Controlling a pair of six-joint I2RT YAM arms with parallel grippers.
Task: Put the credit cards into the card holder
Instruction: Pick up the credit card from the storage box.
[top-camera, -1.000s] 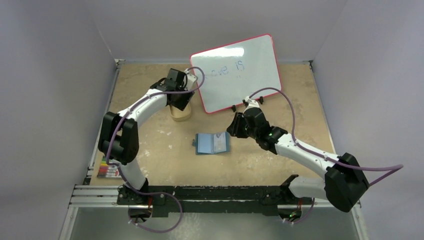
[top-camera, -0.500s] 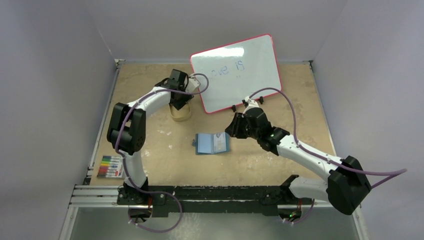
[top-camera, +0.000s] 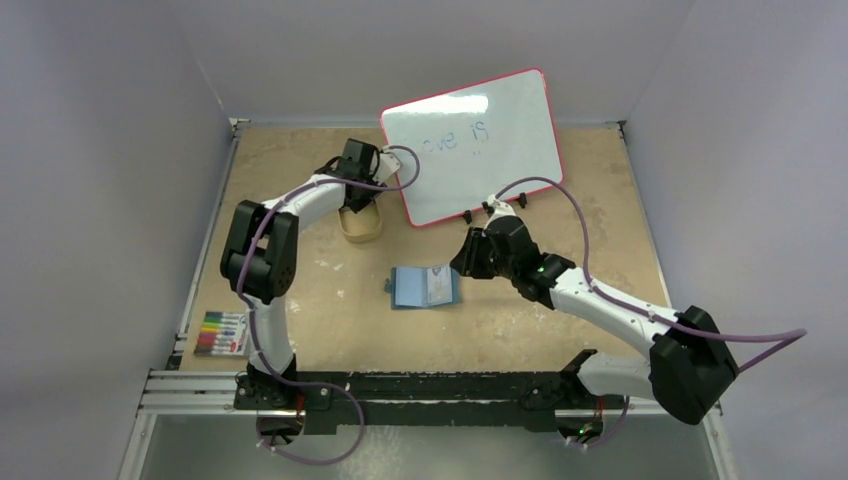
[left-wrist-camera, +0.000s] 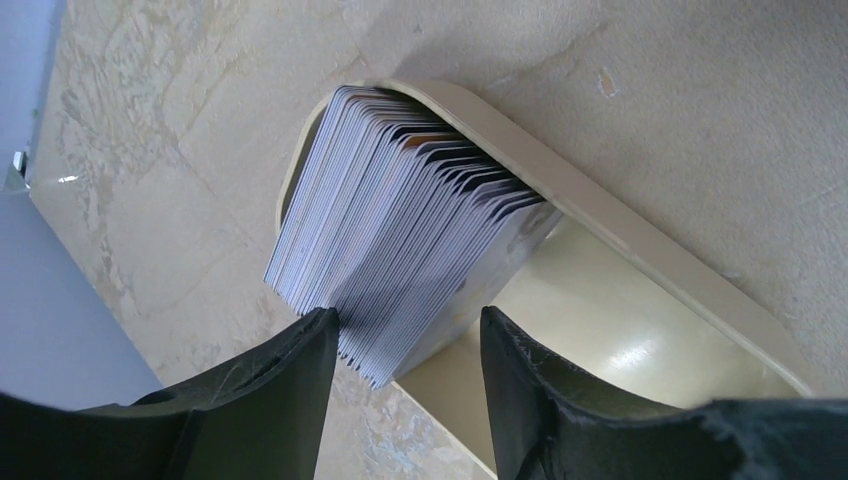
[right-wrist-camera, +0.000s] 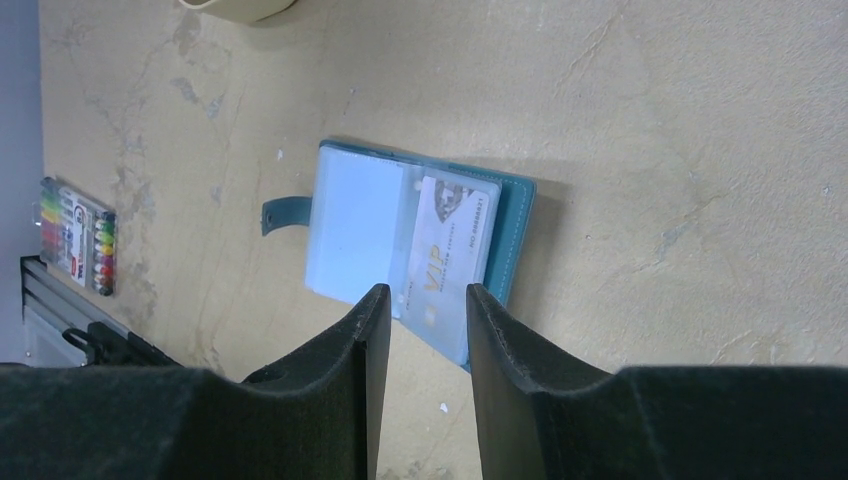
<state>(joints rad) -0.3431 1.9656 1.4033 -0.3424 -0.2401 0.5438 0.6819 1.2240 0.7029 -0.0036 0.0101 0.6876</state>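
Cards (left-wrist-camera: 400, 230) — thin, grey, silvery — stand packed on edge in the tan oval tray (left-wrist-camera: 640, 250), with the left gripper (left-wrist-camera: 410, 322) spread apart around one corner of the stack. Near it the blue card holder (right-wrist-camera: 350, 225) lies open on the table (top-camera: 600, 180), one VIP card (right-wrist-camera: 450, 250) in its pocket, under the right gripper (right-wrist-camera: 428, 295) — fingers apart and empty. A whiteboard (top-camera: 470, 145) stands just beside the tray.

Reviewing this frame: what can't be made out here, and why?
Top external: credit cards hidden under the left gripper.
Left wrist: the stack's lower corner and the near end of the tan tray behind the jaws.
Right wrist: near edge of the card holder behind the right gripper; print on the VIP card too small.
Top external: whiteboard writing partly covered by a cable.
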